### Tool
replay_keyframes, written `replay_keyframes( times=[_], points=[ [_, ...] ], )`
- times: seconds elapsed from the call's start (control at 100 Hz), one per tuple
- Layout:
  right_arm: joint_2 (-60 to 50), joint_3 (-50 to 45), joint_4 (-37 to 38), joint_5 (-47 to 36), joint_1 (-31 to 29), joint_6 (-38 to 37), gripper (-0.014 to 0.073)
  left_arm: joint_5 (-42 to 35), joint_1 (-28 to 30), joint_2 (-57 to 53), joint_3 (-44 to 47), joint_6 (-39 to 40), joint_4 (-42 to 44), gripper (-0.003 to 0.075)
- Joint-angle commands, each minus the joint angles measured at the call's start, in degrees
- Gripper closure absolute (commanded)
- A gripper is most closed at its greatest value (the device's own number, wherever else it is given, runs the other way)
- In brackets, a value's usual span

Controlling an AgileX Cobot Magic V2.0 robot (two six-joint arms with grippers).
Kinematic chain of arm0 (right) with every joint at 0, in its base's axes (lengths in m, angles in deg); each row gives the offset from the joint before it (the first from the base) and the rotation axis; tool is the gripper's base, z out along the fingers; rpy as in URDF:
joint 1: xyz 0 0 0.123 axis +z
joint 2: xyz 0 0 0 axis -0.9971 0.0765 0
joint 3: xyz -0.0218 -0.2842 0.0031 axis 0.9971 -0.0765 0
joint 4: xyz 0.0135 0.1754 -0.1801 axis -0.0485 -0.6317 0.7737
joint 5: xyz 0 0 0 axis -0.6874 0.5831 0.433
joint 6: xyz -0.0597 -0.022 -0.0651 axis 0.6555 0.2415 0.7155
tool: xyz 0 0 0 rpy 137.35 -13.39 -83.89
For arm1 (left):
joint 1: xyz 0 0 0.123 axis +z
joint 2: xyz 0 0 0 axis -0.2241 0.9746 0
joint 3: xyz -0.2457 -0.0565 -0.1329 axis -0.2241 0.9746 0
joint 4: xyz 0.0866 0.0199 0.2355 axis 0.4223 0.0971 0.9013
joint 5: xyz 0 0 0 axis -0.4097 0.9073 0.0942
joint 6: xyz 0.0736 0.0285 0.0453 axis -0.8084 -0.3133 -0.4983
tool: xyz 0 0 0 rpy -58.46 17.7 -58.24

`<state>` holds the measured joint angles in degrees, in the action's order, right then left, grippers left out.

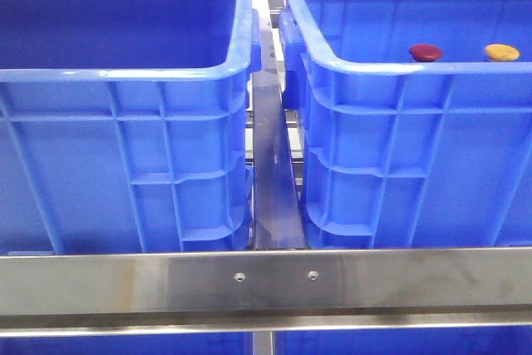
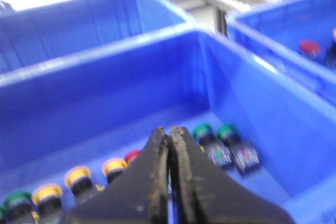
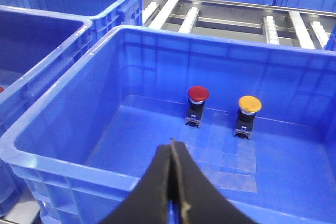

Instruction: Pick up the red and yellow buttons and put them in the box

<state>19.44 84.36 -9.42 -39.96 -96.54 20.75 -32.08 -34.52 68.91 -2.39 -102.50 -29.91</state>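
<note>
The red button [image 3: 198, 94] and the yellow button [image 3: 249, 103] already stand upright side by side on the floor of the right-hand box [image 1: 399, 64], ahead of the right end effector [image 3: 173, 192]. Going left to right: the left crate [image 1: 125, 81] holds a row of spare buttons [image 2: 79, 179], green, yellow and red capped, just below and beyond the left end effector [image 2: 169, 182], which is clenched on nothing. The right end effector hangs above the box's near rim, also clenched and empty. The placing looks finished; if another pick is due, the left fingers should spread before descending and close on a button's body, clear of its neighbours.
</note>
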Motion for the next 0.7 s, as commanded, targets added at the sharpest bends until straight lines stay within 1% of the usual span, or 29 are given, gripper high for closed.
replay_keyframes(
  times=[0.0,0.22,0.35,0.45,0.53,0.6,0.69],
  points=[
    [0.47,1.31,-1.37,-2.03,-0.35,0.64,0.0662,-6.83,0.61,-0.07,-1.65,0.08,-0.63,0.074],
    [0.47,1.31,-1.37,-2.03,-0.35,0.64,0.0662,-8.07,4.86,-0.07,-1.41,0.08,-0.63,0.074],
    [0.47,1.31,-1.37,-2.03,-0.35,0.64,0.0662,-9.05,6.41,-0.07,-0.62,0.08,-0.63,0.074],
    [0.47,1.31,-1.37,-2.03,-0.35,0.64,0.0662,-11.07,7.21,-0.22,1.47,0.08,-0.63,0.074],
    [0.47,1.31,-1.37,-2.03,-0.35,0.64,0.0662,-12.21,7.71,-2.55,3.77,1.12,0.52,0.074],
    [0.47,1.31,-1.37,-2.03,-0.35,0.64,0.0662,-14.9,9.27,-5.12,6.45,5.37,5.82,0.074],
    [0.47,1.31,-1.37,-2.03,-0.35,0.64,0.0662,-17.08,12.6,-8.55,10.48,15.23,13.75,0.074]
  ],
)
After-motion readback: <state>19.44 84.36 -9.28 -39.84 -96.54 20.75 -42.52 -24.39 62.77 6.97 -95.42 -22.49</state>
